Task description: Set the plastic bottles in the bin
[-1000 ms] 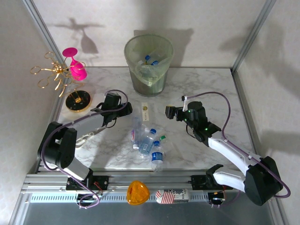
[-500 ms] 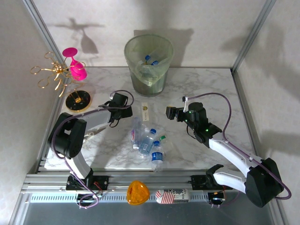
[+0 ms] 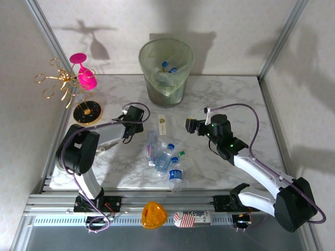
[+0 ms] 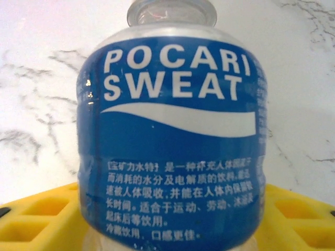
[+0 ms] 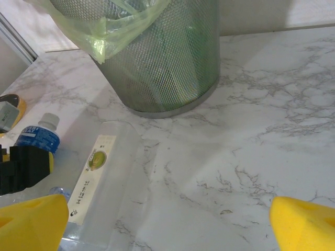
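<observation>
Grasp step: the left pincer [image 4: 168,222] is clamped on a Pocari Sweat bottle [image 4: 170,141] at worktop [image 3: 225,99] level, front-left of the bin [image 3: 166,93]. The right pincer [image 5: 167,225] gapes empty. Next it needs lifting over the bin's rim, then release.

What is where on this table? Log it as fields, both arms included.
left gripper: pads against both sides of a Pocari Sweat bottle, over the marble table
right gripper: open, nothing between its fingers
bin: far centre, lined; blue-capped bottles inside
loose bottles: cluster lying between the arms
clear bottle: lying near the bin, pale label up
</observation>
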Motion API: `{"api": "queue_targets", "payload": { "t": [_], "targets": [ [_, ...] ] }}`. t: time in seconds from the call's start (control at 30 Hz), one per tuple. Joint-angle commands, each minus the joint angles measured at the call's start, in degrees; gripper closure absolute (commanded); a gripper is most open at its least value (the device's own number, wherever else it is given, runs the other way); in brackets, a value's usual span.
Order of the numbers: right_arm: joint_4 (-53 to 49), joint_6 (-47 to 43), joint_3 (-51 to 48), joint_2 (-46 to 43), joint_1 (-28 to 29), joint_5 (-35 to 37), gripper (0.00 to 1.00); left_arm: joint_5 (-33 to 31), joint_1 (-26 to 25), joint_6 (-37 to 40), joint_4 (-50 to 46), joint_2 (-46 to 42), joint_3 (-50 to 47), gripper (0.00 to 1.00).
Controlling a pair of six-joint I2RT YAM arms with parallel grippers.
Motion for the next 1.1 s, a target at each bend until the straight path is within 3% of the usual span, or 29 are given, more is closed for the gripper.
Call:
{"api": "queue_targets", "payload": {
  "t": [0.0,0.17,0.33,0.57,0.77,1.07],
  "targets": [
    [1.69,0.87,-1.09,-0.15,0.33,-0.06,0.01,-3.50,-0.47,-1.31,3.42,-6.74,-2.54,0.44],
    [2.50,1.81,-0.94,1.14,0.33,-0.63,0.01,-3.58,-1.09,-2.19,5.23,-16.22,-4.69,0.46],
    [3.38,2.95,-0.71,2.26,0.25,-1.67,0.01,0.90,-1.45,-3.10,8.49,-27.03,-5.99,0.47],
    [4.00,3.68,-0.74,3.46,0.25,-3.21,0.01,5.84,-1.87,-4.84,9.68,-33.92,-1.06,0.47],
    [4.47,4.68,-0.74,3.66,0.25,-3.60,0.01,8.91,-4.49,-4.13,13.40,-31.28,7.49,0.47],
    [1.83,5.40,-0.52,3.32,0.25,-4.38,0.01,11.02,-9.24,-0.71,14.64,-16.65,24.77,0.47]
  ]
}}
